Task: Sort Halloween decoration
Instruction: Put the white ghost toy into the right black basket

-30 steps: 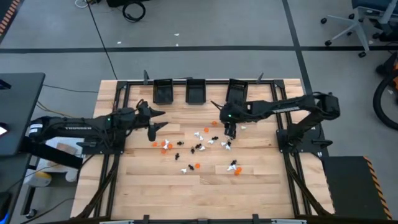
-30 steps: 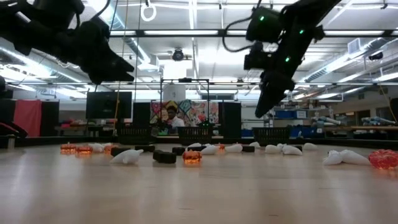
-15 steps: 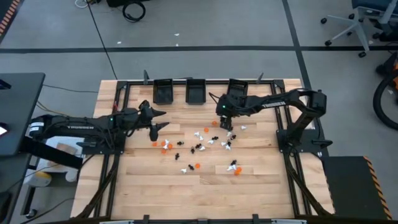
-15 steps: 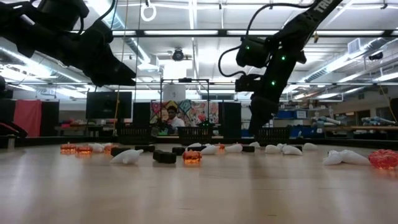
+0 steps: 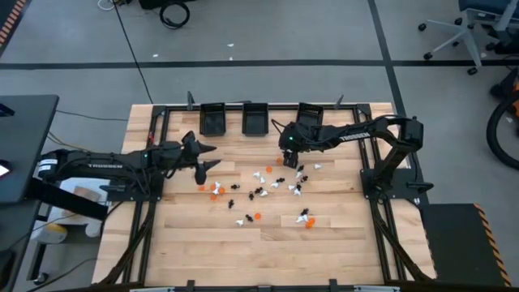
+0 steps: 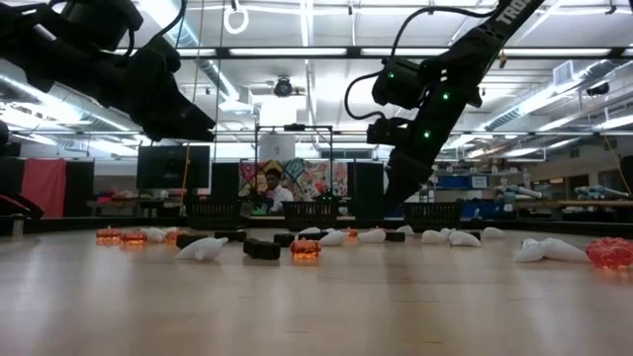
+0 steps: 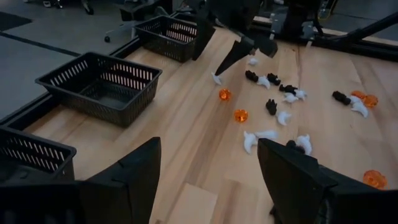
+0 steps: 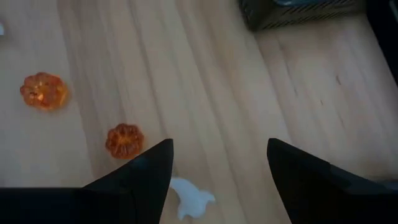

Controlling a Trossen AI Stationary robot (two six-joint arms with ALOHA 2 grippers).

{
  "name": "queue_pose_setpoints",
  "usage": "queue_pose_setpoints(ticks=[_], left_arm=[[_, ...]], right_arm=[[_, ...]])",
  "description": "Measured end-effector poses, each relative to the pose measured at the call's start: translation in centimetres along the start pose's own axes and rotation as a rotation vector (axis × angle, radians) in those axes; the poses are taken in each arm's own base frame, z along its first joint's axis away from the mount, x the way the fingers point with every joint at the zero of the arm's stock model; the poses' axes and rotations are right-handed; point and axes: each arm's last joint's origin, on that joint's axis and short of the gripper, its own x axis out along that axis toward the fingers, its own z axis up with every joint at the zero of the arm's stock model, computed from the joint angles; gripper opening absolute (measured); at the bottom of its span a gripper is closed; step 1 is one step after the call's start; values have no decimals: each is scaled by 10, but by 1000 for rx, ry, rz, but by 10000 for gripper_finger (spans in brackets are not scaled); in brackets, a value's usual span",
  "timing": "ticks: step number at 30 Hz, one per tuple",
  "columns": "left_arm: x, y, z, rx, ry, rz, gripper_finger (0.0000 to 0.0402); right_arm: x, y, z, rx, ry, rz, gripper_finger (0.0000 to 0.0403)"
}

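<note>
My right gripper [image 5: 288, 154] hangs jaws apart over the Halloween decoration [image 5: 263, 188] strewn mid-tabletop — I should centre on one orange pumpkin [image 8: 124, 140], descend straight, pinch gently. Left gripper [image 5: 203, 159] waits, also spread.

This is a robotics lab. A wooden table [image 5: 268, 243] in a black metal frame [image 5: 154, 113] stands on a grey taped floor, with office chairs [image 5: 458, 32] at the far right. Beyond the table the low view shows long ceiling lights [image 6: 297, 51], dark monitors [image 6: 173, 166], benches and a seated person [image 6: 272, 185].
</note>
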Motion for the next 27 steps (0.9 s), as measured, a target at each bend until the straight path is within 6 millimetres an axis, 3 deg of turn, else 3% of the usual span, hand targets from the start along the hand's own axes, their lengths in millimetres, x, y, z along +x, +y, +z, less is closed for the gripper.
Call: queue_pose_setpoints(ticks=[13,27], left_arm=[[0,0,-2,-6,24,2,254],[0,0,-2,12,18,2,254]], right_arm=[[3,-9,-5,-50,24,103,263],[12,-3,-33,-96,57,117,240]])
